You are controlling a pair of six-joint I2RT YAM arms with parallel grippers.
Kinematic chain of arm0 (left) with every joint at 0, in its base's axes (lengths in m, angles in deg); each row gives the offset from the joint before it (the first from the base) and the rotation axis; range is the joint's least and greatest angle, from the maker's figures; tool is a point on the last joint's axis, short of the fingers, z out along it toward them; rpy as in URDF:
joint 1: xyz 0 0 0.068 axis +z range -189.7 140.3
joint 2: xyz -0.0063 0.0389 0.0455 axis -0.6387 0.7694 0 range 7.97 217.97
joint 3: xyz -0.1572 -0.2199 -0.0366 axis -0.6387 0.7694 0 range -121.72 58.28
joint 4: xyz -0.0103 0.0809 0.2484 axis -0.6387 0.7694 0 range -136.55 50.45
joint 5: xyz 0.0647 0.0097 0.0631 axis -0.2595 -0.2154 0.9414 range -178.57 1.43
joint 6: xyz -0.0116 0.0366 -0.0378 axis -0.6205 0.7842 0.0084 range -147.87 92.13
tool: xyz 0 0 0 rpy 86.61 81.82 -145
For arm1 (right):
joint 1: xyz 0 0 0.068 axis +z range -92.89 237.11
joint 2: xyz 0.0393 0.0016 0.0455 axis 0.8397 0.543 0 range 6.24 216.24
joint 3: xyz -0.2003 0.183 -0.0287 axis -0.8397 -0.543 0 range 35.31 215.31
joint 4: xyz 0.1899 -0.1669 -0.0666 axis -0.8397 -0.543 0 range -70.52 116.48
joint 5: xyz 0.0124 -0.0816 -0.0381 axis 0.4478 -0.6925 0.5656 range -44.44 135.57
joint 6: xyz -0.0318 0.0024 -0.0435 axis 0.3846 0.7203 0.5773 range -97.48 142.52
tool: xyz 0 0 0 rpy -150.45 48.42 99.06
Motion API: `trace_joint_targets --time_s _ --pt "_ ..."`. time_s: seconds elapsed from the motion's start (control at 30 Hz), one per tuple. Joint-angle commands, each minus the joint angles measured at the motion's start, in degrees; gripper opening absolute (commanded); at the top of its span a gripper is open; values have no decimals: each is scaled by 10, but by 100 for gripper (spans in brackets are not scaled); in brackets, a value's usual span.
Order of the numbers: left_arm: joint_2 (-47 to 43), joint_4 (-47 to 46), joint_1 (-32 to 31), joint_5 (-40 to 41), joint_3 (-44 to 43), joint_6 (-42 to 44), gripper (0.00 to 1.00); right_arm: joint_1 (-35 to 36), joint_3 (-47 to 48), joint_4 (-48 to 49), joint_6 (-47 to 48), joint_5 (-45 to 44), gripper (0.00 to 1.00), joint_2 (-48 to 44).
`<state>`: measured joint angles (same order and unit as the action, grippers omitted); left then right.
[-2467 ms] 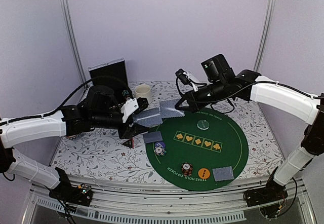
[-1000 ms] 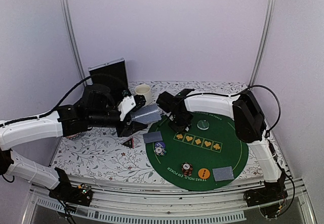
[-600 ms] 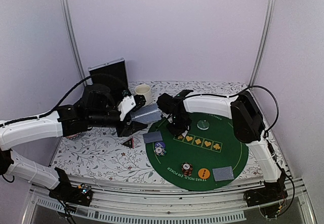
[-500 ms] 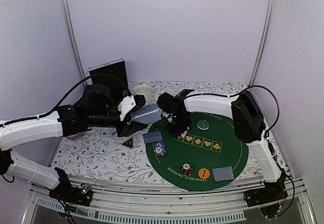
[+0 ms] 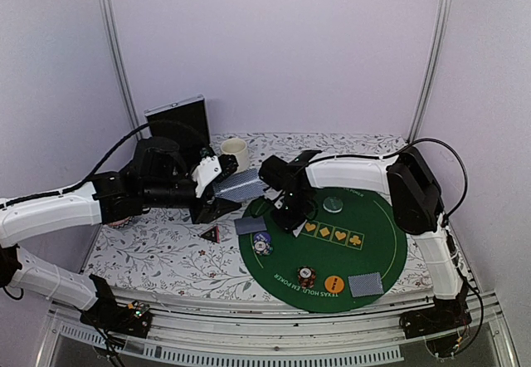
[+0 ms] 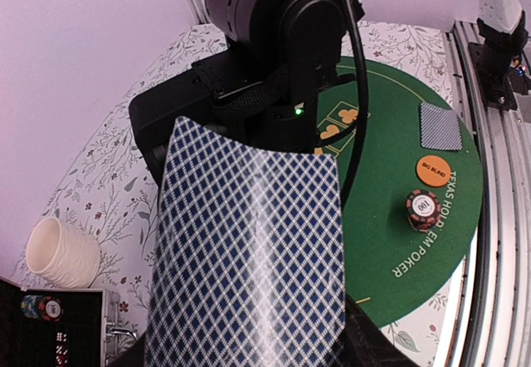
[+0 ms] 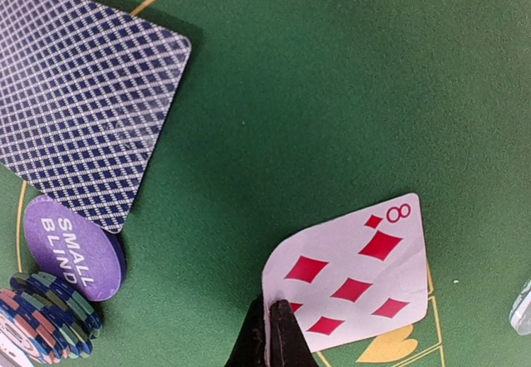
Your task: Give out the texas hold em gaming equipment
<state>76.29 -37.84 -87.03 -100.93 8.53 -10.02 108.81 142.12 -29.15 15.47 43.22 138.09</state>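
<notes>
My left gripper [image 5: 222, 191] is part open around a stack of playing cards [image 6: 249, 251] with blue-checked backs, held above the table left of the green mat [image 5: 377, 242]. My right gripper [image 7: 275, 327] is shut on the corner of a face-up eight of diamonds [image 7: 358, 274], low over the mat's left part [image 5: 292, 217]. A face-down card [image 7: 79, 93] lies beside it, with a purple small-blind disc [image 7: 73, 249] and a blue-white chip stack [image 5: 262, 242]. Dark red chips [image 5: 306, 276], an orange disc [image 5: 334, 284], another face-down card [image 5: 366, 285], pale green chips [image 5: 333, 204] and a triangular token [image 5: 210, 234] are also visible.
A cream mug [image 5: 235, 149] and a silver-edged black case [image 5: 177, 122] stand at the back left on the floral tablecloth [image 5: 158, 251]. The right arm [image 5: 357, 172] reaches across the mat's back. Metal posts stand at the back corners.
The right arm came down to the mat's left with a card. The left arm has held still with its cards.
</notes>
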Motion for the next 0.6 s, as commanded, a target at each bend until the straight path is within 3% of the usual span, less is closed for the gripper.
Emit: trace_joint_targets --time_s 0.0,0.2,0.57 --pt "-10 -13 4 0 0 5 52 2 -27 22 54 -39 2 -1" --pt "-10 -12 4 0 0 6 52 -2 -29 35 122 -73 2 9" --pt "-9 -11 4 -1 0 5 52 -6 -25 23 96 -63 5 9"
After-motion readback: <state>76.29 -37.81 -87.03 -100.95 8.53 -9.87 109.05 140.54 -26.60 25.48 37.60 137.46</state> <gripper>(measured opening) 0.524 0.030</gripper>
